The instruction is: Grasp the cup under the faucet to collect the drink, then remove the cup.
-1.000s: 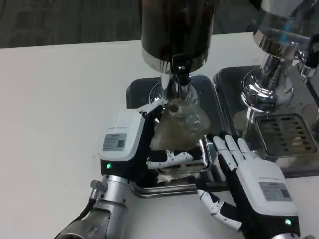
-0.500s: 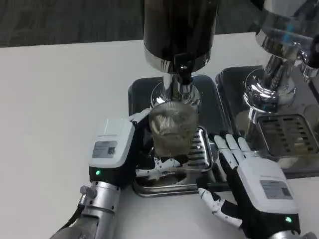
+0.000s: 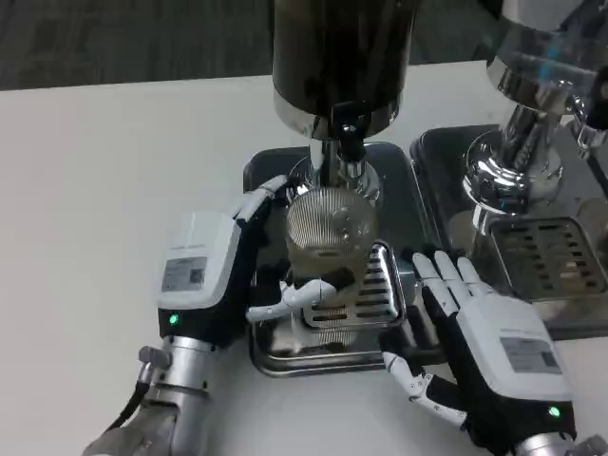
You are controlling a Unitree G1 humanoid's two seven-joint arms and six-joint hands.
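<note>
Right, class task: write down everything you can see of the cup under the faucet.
The cup is clear ribbed glass or plastic, roughly upright, with pale liquid visible inside. It sits beneath the black faucet of the dark dispenser, over the metal drip tray. The left hand is letting go of it, fingers opening around its sides. The right hand rests beside the tray, not touching it.

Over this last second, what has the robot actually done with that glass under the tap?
The left hand, gripping the ribbed clear glass cup until its fingers began to open, turned it from tilted to upright and settled it lower, beneath the black faucet over the metal drip tray. The hand itself slid slightly left and up. The right hand stayed open on the tray's edge, and both dispensers stayed put.
</note>
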